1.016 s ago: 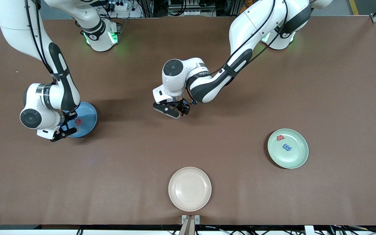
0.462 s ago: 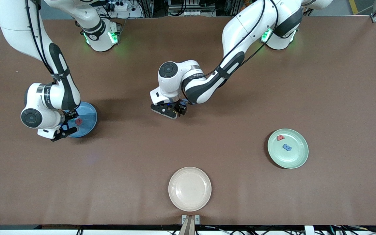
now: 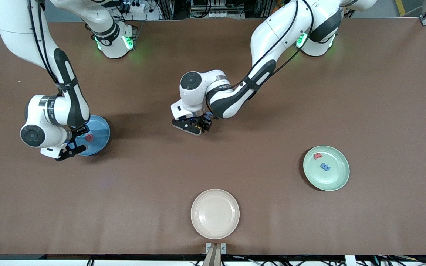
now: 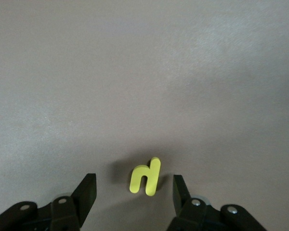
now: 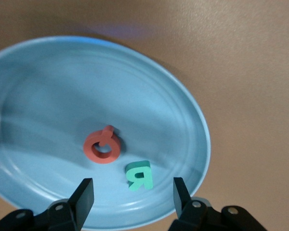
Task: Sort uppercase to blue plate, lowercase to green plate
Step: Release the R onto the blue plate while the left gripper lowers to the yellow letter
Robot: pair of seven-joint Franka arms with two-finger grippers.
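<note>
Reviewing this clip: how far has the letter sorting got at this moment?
Done: red Q and teal R lie in the blue plate; red w and a blue letter lie in the green plate. In hand: nothing. The open left gripper straddles a yellow letter on the table; the open right gripper hangs over the blue plate. Other letters aren't visible.

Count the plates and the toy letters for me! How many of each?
Plates: 3 - blue plate, green plate, cream plate
Letters: 5 - red Q, teal R, yellow letter, red w, blue letter
Total: 8
</note>
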